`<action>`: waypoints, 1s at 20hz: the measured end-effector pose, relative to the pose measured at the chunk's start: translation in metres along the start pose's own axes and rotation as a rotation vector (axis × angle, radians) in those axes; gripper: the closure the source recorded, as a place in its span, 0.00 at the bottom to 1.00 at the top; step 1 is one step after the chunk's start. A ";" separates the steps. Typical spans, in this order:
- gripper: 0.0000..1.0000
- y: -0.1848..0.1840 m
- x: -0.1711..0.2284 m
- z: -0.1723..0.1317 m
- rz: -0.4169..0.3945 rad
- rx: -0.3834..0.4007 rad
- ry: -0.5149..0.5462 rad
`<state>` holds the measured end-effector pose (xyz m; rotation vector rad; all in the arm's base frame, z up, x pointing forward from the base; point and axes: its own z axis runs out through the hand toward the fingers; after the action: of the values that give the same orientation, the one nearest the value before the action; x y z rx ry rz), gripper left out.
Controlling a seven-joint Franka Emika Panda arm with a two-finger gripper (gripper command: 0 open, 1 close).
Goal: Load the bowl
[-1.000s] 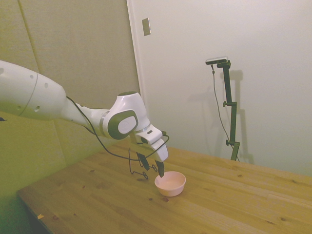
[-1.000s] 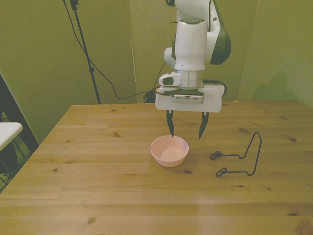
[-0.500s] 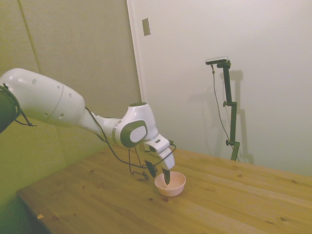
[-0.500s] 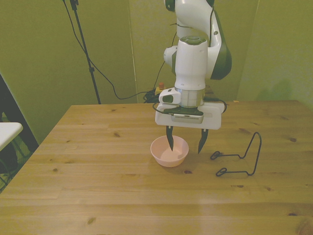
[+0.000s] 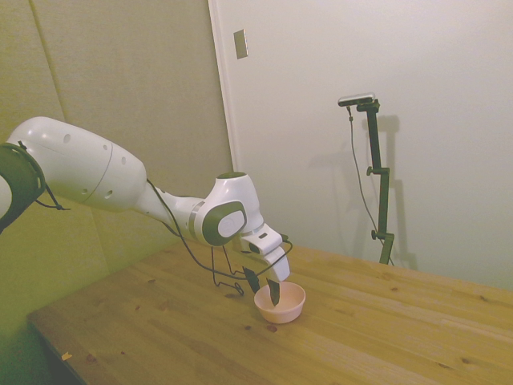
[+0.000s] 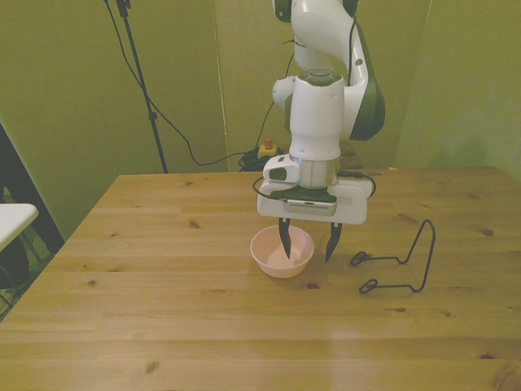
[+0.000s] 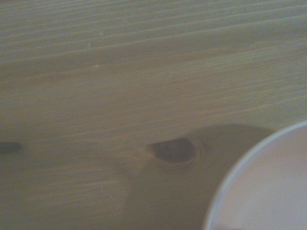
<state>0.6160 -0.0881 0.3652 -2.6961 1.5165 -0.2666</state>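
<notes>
Lowering since 1 second ago, the gripper (image 6: pixel 306 241) is now straddling the rim of the bowl (image 6: pixel 282 252) with its 2 fingers spread apart, 1 finger inside and 1 outside. That pink bowl is sitting on the wooden table (image 6: pixel 163 309), near a black wire stand (image 6: pixel 399 261).

- The bowl (image 6: pixel 282 252) is sitting upright on the wooden counter (image 6: pixel 163 309), roughly at its middle in the front view.
- It is showing as small, round and pale pink, smooth, shallow, and narrowing toward its base.
- Its inside is looking empty in the side view (image 5: pixel 280 302).
- In the wrist view, only an arc of its pale rim (image 7: pixel 259 187) is showing, lying just beside a dark knot in the wood.
</notes>
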 end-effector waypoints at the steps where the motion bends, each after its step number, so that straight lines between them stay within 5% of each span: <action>1: 1.00 0.000 0.000 0.000 0.001 0.001 -0.001; 20: 1.00 0.006 0.015 -0.010 0.008 0.044 -0.034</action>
<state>0.6171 -0.1034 0.3764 -2.6463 1.4938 -0.2500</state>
